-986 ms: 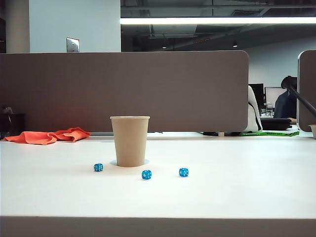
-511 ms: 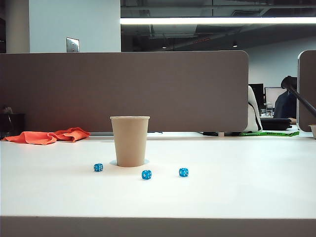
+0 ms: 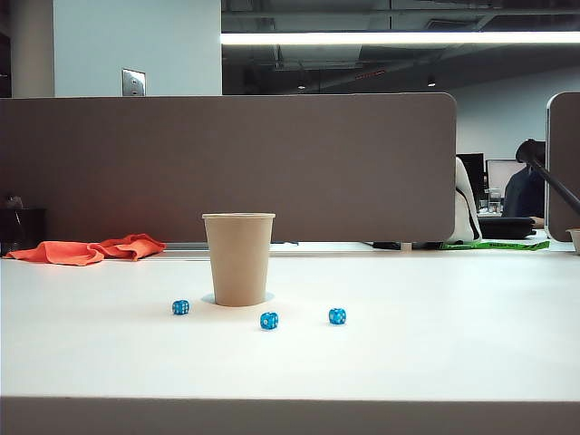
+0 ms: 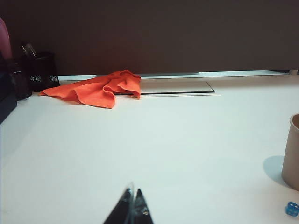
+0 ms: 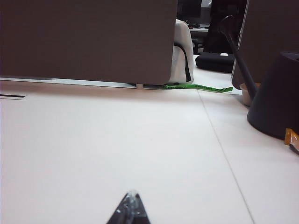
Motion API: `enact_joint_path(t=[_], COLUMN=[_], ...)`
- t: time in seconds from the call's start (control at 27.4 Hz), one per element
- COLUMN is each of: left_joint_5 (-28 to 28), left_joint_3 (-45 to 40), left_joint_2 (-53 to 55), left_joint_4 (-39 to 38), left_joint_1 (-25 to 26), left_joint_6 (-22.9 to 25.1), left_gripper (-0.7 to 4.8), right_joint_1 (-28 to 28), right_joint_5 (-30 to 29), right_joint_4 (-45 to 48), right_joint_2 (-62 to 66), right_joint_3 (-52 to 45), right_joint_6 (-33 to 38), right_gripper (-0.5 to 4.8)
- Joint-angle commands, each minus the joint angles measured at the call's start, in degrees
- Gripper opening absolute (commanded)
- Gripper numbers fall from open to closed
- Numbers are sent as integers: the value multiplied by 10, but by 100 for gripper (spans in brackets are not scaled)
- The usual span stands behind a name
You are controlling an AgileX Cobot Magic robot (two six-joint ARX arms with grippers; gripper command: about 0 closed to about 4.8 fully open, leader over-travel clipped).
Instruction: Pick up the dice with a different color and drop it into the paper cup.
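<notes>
**Red die not in view; both arms parked, search step pending**

No red die shows in any view; possibly behind or inside the paper cup (image 3: pixel 238 258), cannot tell. Cup upright mid-table. Three blue dice (image 3: pixel 269 320) lie at roughly 8, 5 and 4 o'clock of its base, near but apart. Orange cloth (image 3: pixel 89 249) far off at 10 o'clock. Left gripper (image 4: pixel 132 211) clenched, empty, well above bare table; right gripper (image 5: pixel 130 208) likewise pinched, empty. Judgement: grasp not begun; next move needs locating the die. No legible writing.
</notes>
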Motion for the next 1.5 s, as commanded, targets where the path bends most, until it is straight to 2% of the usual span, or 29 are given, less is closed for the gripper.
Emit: enact_joint_path(t=[0.04, 0.73, 0.84, 1.02, 1.5], left_joint_5=[-1, -6, -8, -9, -24], left_joint_3=[2, 2, 2, 2, 2], left_joint_2=[1, 1, 1, 1, 1], left_joint_4=[9, 7, 7, 7, 7], left_joint_1=[0, 0, -15, -37, -37], left_joint_6=[-18, -54, -70, -61, -6], left_gripper=[-6, -6, -6, -6, -6], right_joint_1=[0, 0, 0, 0, 0], right_joint_5=[3, 3, 3, 3, 3], right_joint_4=[-3, -5, -5, -5, -5], right_joint_2=[0, 0, 0, 0, 0], right_joint_3=[-1, -1, -1, -1, -1], right_joint_6=[6, 7, 7, 7, 7], right_gripper=[-1, -1, -1, -1, -1])
